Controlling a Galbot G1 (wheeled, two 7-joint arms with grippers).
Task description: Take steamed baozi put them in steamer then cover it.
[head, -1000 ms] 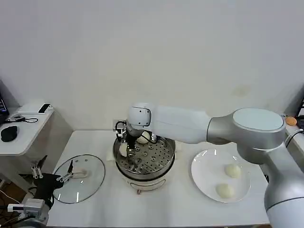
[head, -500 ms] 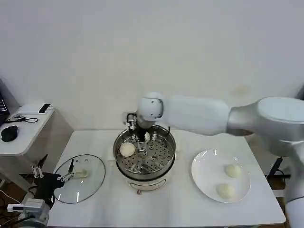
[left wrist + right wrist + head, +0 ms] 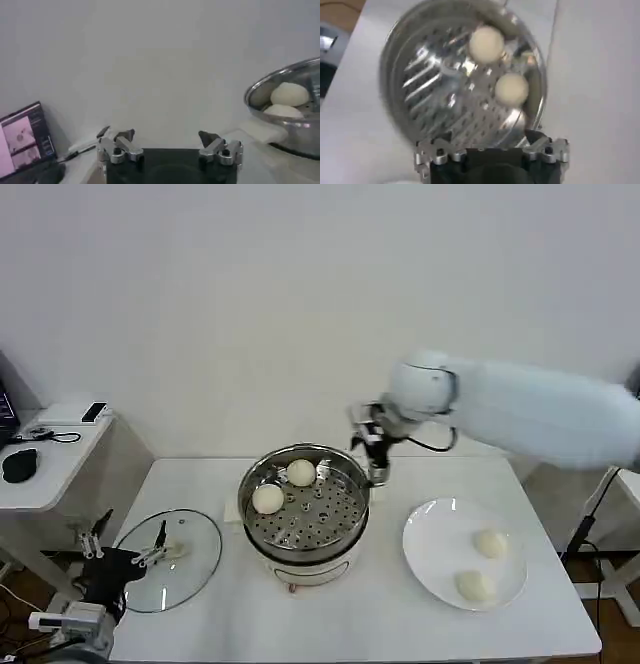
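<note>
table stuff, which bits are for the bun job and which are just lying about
For the job: steamer, two buns in it, two buns on the plate, glass lid.

Lying about: mouse, phone, laptop.

Head camera looks down over the steamer [image 3: 304,509]; right wrist camera hangs above it, left wrist camera sideways alongside.

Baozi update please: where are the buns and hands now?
Right hand open above steamer rim. Left hand open near lid. Two baozi steamer, two plate.

uncovered steel steamer [image 3: 305,519], two baozi [image 3: 267,498] inside, two baozi [image 3: 490,544] outside
</note>
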